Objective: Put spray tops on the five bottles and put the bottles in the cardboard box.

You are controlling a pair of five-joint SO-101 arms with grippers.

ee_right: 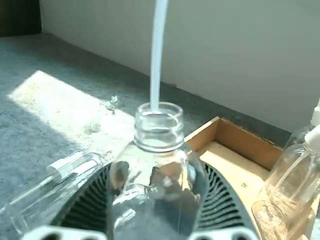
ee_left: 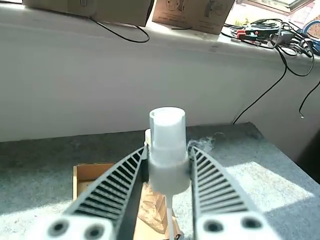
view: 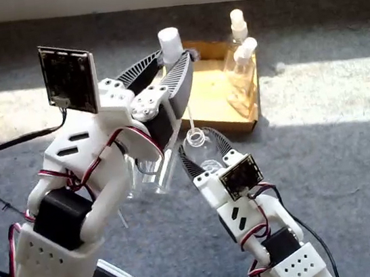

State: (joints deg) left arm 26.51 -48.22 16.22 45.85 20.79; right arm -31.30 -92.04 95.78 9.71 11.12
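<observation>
My left gripper [view: 174,58] is shut on a white spray top [view: 170,43], held up over the table; in the left wrist view the spray top [ee_left: 167,145] sits clamped between both fingers [ee_left: 112,192]. Its thin tube [ee_right: 158,50] hangs straight down, and the tip is inside the open neck of a clear bottle [ee_right: 157,165]. My right gripper [view: 204,152] is shut on that bottle [view: 199,143] and holds it upright just in front of the cardboard box [view: 214,93]. Two capped bottles [view: 242,69] lean in the box's right end.
Other clear bottles and loose spray tops lie on the grey carpet near the right gripper, partly behind the left arm [view: 150,177]. The box's left half [ee_left: 90,172] is bare cardboard. A pale wall runs behind the table.
</observation>
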